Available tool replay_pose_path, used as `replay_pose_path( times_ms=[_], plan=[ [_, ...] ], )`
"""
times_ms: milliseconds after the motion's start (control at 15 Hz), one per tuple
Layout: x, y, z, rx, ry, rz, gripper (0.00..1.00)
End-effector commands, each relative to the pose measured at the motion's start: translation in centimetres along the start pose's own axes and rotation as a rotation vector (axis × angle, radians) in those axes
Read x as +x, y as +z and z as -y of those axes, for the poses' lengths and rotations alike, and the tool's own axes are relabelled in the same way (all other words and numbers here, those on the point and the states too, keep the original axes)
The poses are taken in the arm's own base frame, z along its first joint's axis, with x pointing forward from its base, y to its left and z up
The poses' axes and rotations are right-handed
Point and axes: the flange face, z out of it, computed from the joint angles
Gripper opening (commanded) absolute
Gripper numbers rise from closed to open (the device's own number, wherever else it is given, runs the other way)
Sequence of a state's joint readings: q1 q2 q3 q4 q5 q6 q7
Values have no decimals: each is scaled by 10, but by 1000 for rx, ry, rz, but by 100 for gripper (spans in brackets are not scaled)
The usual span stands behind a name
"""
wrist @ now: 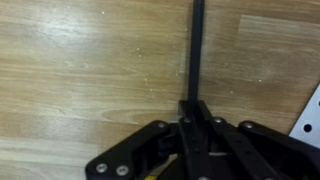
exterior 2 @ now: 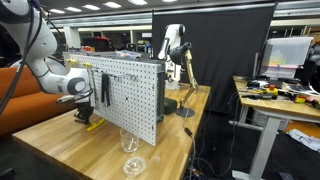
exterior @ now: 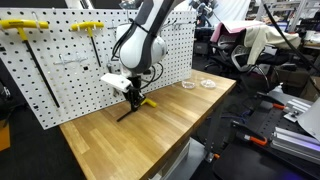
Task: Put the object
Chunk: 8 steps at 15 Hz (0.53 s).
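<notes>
- The tool [exterior: 125,109] is in my grip, low over the counter [exterior: 150,135] and just in front of the pegboard [exterior: 60,70]. It is a thin black shaft [wrist: 197,50] with a yellow handle [exterior: 148,101] at one end.
- My fingers [wrist: 207,113] are closed on the shaft close to the handle. In the wrist view the shaft runs straight out from between them over bare wood.
- Long axis: in an exterior view the shaft runs from my grip to the near left. Its tip is at or just above the counter; I cannot tell if it touches. The handle sticks out to the right of the grip.
- So the tool lies below and ahead of me, not beside me. I judge that it already lies about flat at the wood, so the shaft needs no laying flatter before I let go.
- The task names no spot. Yellow-handled keys [exterior: 88,28] hang high on the pegboard to the left, so a peg may be meant, but I cannot tell.
- Containers: two clear vessels [exterior: 208,84] sit at the far right of the counter, well apart from me. In an exterior view they stand by the pegboard's end [exterior 2: 133,165]. One seems to hold a small whitish thing.
</notes>
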State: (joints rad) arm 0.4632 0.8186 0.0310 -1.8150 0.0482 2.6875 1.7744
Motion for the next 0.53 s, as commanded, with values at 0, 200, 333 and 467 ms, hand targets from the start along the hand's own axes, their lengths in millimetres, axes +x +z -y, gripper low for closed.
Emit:
replay_pose_path(
  times_ms=[0, 200, 333, 467],
  plan=[
    [4, -22, -4, 67, -12, -9, 2],
    [-3, -49, -12, 112, -71, -55, 2],
    [-12, -64, -24, 60, -148, -102, 2],
    [-23, -75, -42, -35, -233, -112, 2]
  ],
)
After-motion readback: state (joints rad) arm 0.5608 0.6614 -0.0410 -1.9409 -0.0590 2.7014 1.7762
